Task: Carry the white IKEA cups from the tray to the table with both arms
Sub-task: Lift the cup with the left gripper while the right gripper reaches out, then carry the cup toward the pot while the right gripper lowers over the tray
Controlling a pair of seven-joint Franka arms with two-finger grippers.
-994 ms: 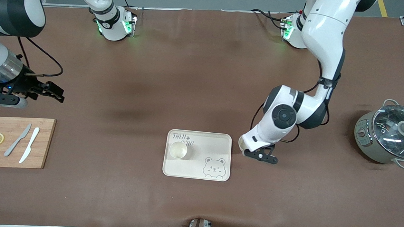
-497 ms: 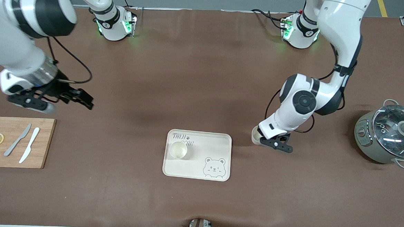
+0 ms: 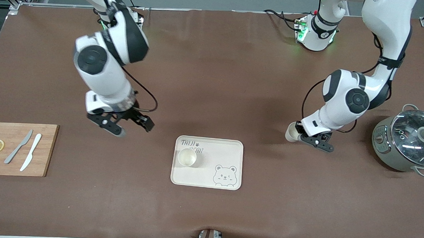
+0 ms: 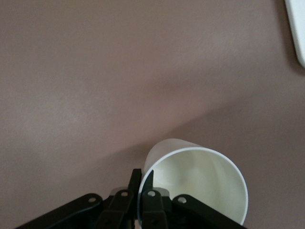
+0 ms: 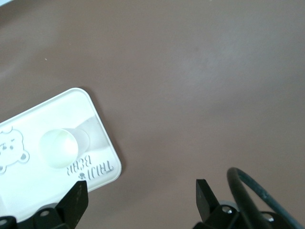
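Note:
One white cup [image 3: 187,157] stands upright on the cream bear tray [image 3: 224,152]. My left gripper [image 3: 299,135] is shut on the rim of a second white cup [image 3: 290,134] and holds it tilted over bare table between the tray and the pot. In the left wrist view the fingers [image 4: 135,183] pinch the cup's [image 4: 200,183] wall, one inside and one outside. My right gripper [image 3: 134,128] hangs open and empty over the table beside the tray, toward the right arm's end. The right wrist view shows its jaws [image 5: 140,195] wide apart, and the tray [image 5: 47,186] with the cup [image 5: 58,148].
A grey-green pot with a glass lid [image 3: 408,140] stands at the left arm's end of the table. At the right arm's end, a wooden cutting board [image 3: 45,150] carries two knives and two lemon slices. The tray's corner [image 4: 298,28] shows in the left wrist view.
My left arm has carried its cup away from the tray's edge toward the pot. My right arm has swung from above the cutting board toward the tray, still open.

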